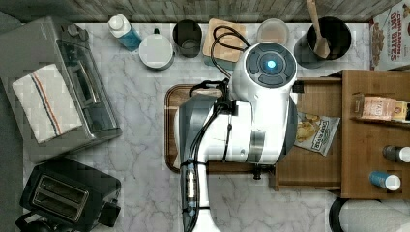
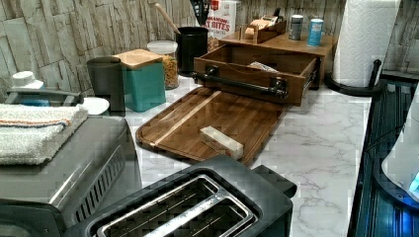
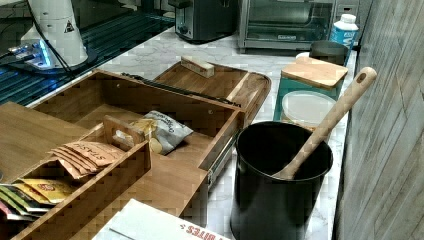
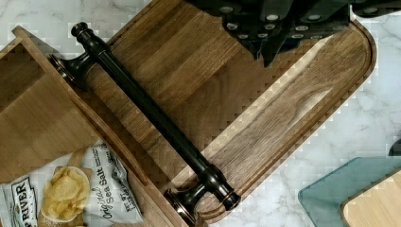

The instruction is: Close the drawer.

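One drawer to shut, so here's the scene across the top view, left to right. Far left on the worktop [image 1: 140, 159] there's a toaster oven [image 1: 72, 96] and a toaster [image 1: 67, 193], both well away from the action. In the middle is the darker tray [image 1: 169, 125], and the arm [image 1: 241, 125] hangs right over it. Right of that is the drawer [image 1: 314, 164], pulled well out of the cabinet [image 1: 367, 154] on the top view's right, its front overhanging the near end of the tray. Inside is a bag of chips [image 1: 316, 130] and not much else.

Handling-wise, it's a stiff wooden box on side runners, lightly loaded, so I'd guess it slides easily and won't flex. No need to grab anything really. A flat push on the front panel should do it, or on the dark bar handle [image 4: 151, 113], somewhere around its middle so the drawer doesn't rack sideways. The bar looks smooth and round, so a push could slip off it. The panel seems the safer bet.

The gripper [image 4: 279, 42] shows in the wrist view above the tray, apart from the handle and not touching it. It's closed.
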### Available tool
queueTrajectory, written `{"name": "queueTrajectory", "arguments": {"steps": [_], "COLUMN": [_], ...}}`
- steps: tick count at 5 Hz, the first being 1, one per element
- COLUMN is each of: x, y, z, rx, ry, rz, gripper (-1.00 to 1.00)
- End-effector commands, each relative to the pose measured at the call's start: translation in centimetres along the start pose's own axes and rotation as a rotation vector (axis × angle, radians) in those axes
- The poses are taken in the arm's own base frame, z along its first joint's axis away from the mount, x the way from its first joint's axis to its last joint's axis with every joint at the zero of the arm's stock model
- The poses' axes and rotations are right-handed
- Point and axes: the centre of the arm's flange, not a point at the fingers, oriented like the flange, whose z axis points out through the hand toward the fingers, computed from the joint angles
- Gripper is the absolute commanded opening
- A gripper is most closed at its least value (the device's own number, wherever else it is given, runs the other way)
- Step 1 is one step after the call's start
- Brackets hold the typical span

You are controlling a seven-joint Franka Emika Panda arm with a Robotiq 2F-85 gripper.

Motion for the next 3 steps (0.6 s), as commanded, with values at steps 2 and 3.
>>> {"name": "queueTrajectory", "arguments": {"steps": [2,3], "x": [-0.9,-1.8], "y": [0.2,1.0], "z": [1.6,4.2], "rx": [-0.015,-0.017], "ry": [0.034,0.05], "rz": [-0.196,-0.389], "gripper": [-1.0,-1.0]}}
